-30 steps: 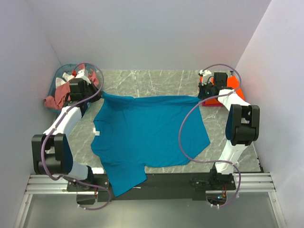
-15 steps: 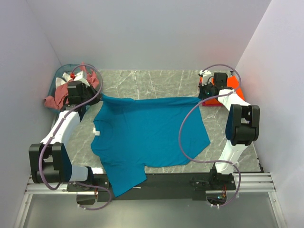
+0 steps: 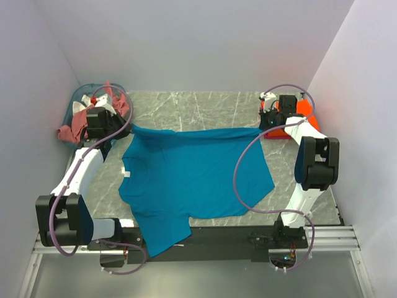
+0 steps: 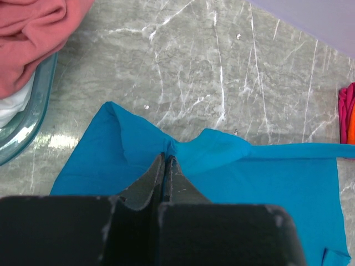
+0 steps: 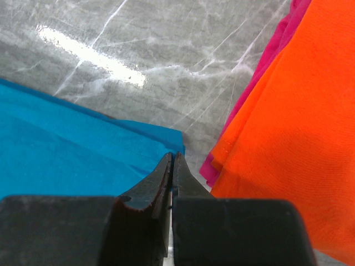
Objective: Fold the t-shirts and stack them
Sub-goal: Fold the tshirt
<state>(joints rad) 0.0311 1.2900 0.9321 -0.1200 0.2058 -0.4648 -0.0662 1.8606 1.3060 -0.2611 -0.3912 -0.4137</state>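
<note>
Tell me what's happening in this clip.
Both arms are gripping the teal t-shirt spread on the table. The left end effector and right end effector are each shut on a far corner, the edge taut between them. No fold yet. The orange t-shirt lies beside the right one; the salmon-pink t-shirt sits in the basket.

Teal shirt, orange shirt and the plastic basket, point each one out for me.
teal shirt [image 3: 192, 177], top external view, middle of its spread body.
orange shirt [image 5: 288, 111], right wrist view, its broad top face.
plastic basket [image 4: 33, 116], left wrist view, its translucent rim.
</note>
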